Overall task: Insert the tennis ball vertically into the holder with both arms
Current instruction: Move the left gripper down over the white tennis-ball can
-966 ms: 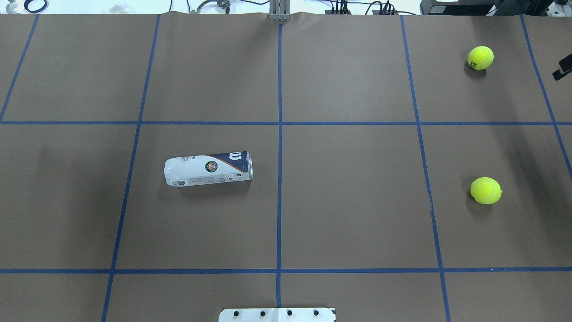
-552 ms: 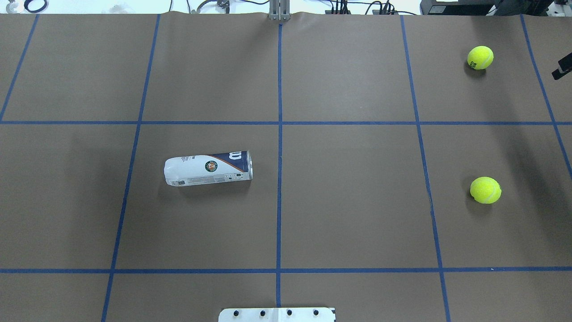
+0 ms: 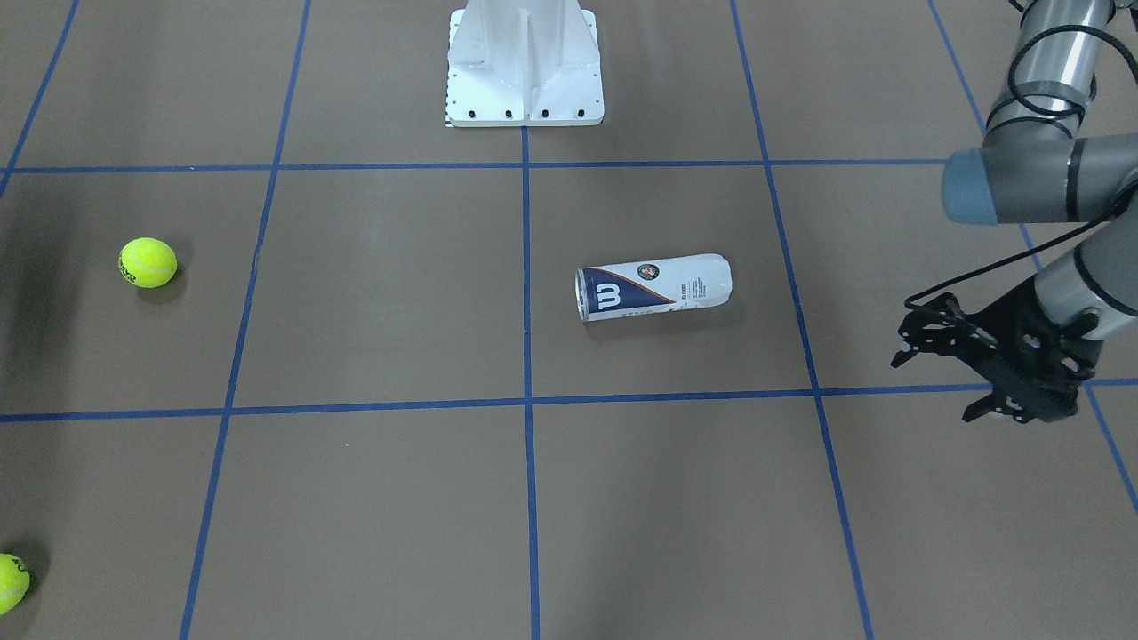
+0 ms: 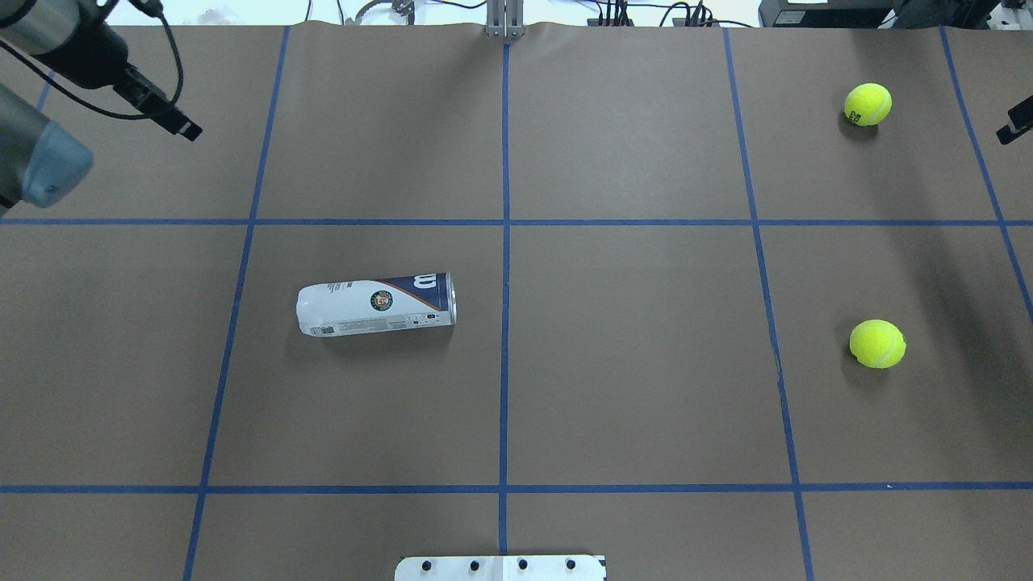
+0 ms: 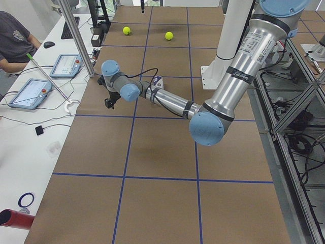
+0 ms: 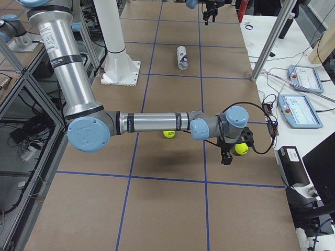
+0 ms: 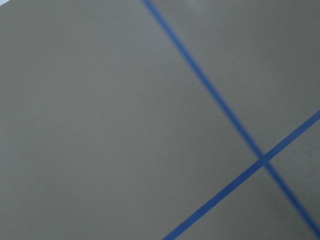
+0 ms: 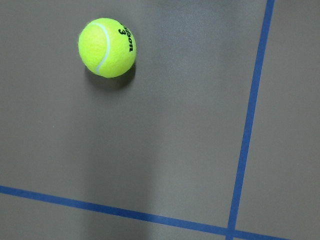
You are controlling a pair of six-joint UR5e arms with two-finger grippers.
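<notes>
The left pincer (image 3: pixel 933 384) hangs jaws apart above the tabletop (image 4: pixel 629 363), well apart from the holder (image 3: pixel 653 286); that lies on its side. The right pincer (image 6: pixel 226 157) hovers near a tennis ball (image 6: pixel 241 149); it is open.

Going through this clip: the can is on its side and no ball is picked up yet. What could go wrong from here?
The can lies on its side, so it may roll away when the open left gripper tries to stand it up. The far ball sits loose on the table near its edge; a glancing touch might knock it off.
</notes>
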